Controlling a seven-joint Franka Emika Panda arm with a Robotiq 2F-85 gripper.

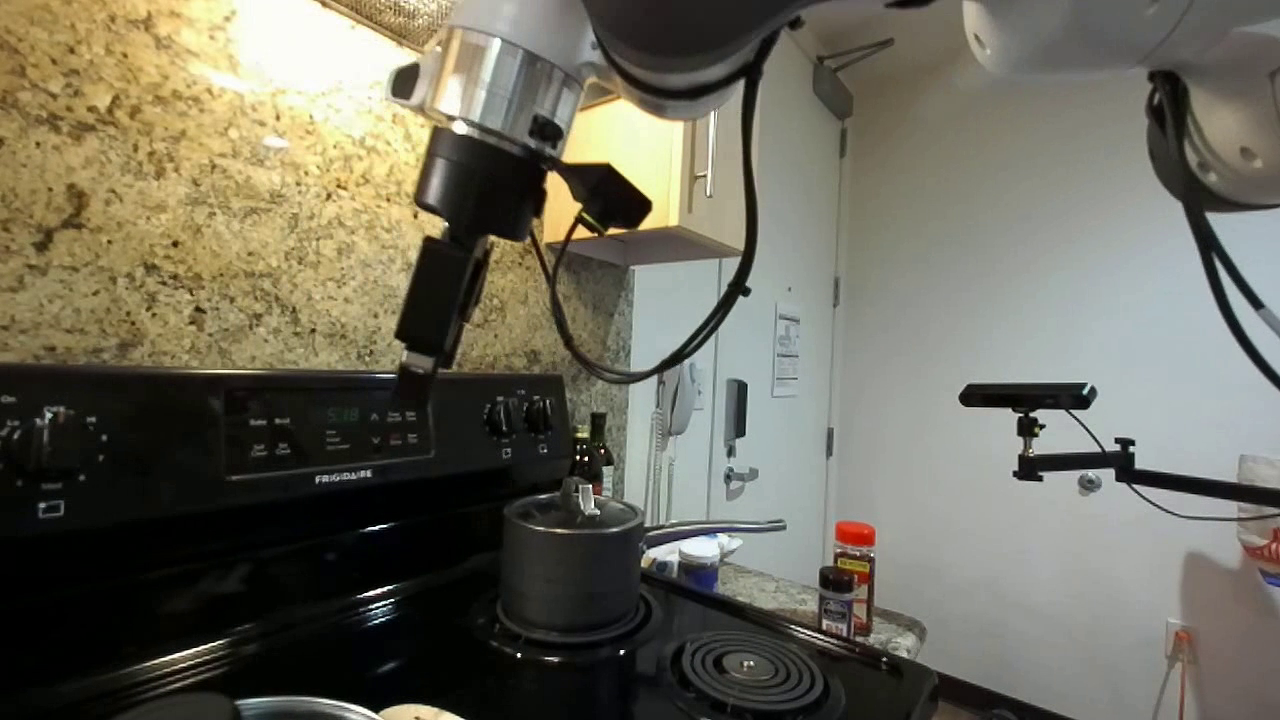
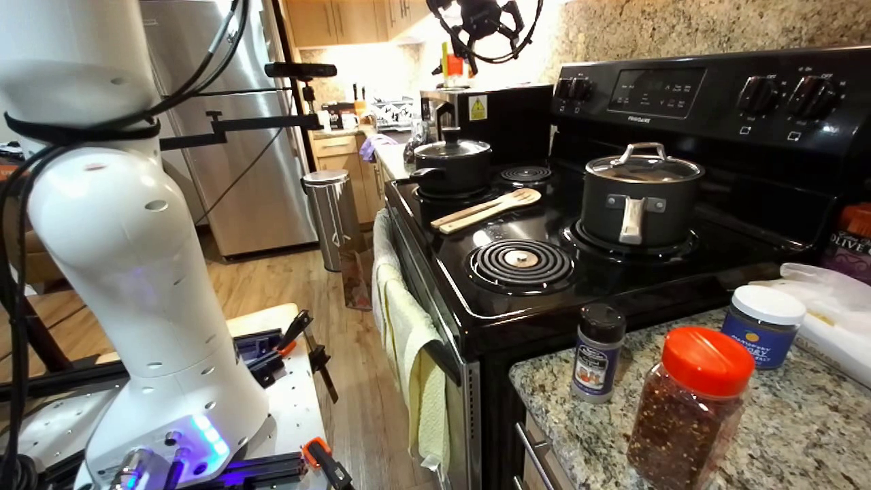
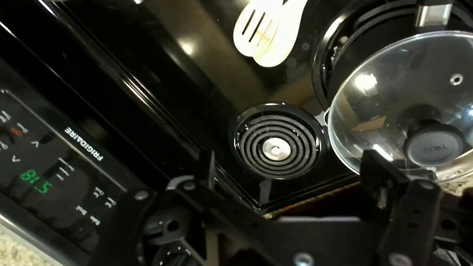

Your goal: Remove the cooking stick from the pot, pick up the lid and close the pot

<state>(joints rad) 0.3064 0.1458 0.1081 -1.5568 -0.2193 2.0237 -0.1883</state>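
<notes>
I have my tool [image 3: 290, 162] hanging above the stovetop [image 2: 544, 221], released, its jaws spread wide with nothing gripped. In an exterior view the glass lid [image 2: 469, 147] rests on the black pot [image 2: 463, 175]. Near that pot, two wooden cooking sticks [image 2: 520, 197] lie on the stovetop, their heads overlapping. A grey saucepan [image 2: 670, 221], also lidded, stands near the control panel [image 2: 721, 88].

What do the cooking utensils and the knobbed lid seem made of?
Cooking utensils: probably wood or bamboo, matte, from their pale tan colour. Knobbed lid: likely glossy glass, clear with bright reflections; rim, shiny, looks metal; knob, dull black, perhaps plastic.
</notes>
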